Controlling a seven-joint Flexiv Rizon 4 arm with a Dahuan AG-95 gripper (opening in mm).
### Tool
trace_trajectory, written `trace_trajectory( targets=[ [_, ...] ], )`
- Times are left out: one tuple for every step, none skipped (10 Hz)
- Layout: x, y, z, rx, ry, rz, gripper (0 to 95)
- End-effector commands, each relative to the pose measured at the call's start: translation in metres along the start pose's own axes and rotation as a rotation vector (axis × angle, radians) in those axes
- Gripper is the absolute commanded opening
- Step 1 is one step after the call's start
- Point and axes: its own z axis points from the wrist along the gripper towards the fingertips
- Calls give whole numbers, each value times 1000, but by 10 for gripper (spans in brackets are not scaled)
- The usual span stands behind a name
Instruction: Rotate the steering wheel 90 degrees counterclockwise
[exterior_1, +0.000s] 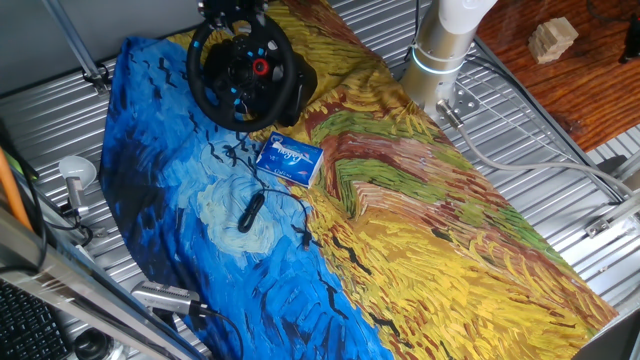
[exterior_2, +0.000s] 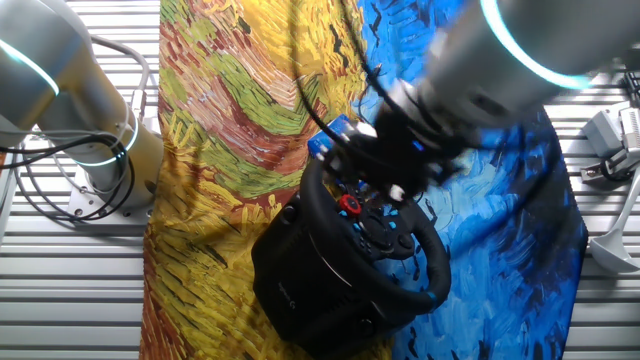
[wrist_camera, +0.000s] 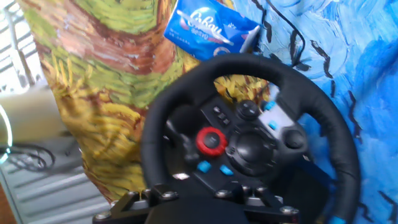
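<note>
Steering wheel (exterior_1: 243, 72) sits at the far end of the desk (exterior_1: 560, 150), on the painted cloth (exterior_1: 420, 230), tilted up on its black base (exterior_2: 310, 285). Blue packet (exterior_1: 288, 158) lies just beside it, thin black cable (exterior_1: 262, 203) further along the cloth.

Pincer (exterior_2: 385, 160) hangs above the wheel's upper rim — blurred in the other fixed view, and the hand view shows only its bracket at the bottom edge. It's open; nothing visibly grasped.

Looks like the approach step, rotation not started. Next move, as I read it: close on the rim, then sweep an arc around the hub (wrist_camera: 249, 149) — not a straight pull.
</note>
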Motion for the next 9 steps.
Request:
trace_trajectory(
  targets=[
    [-14, 6, 6, -4, 4, 4, 570],
    [-20, 8, 10, -2, 16, -2, 570],
    [-22, 10, 13, -5, 19, -10, 570],
    [-23, 12, 17, -19, 25, -25, 570],
    [-25, 12, 20, -30, 27, -39, 570],
    [-27, 13, 24, -47, 30, -56, 570],
    [-28, 15, 28, -56, 32, -55, 570],
    [-29, 17, 32, -65, 31, -57, 570],
    [-30, 19, 36, -72, 33, -54, 570]
  ],
)
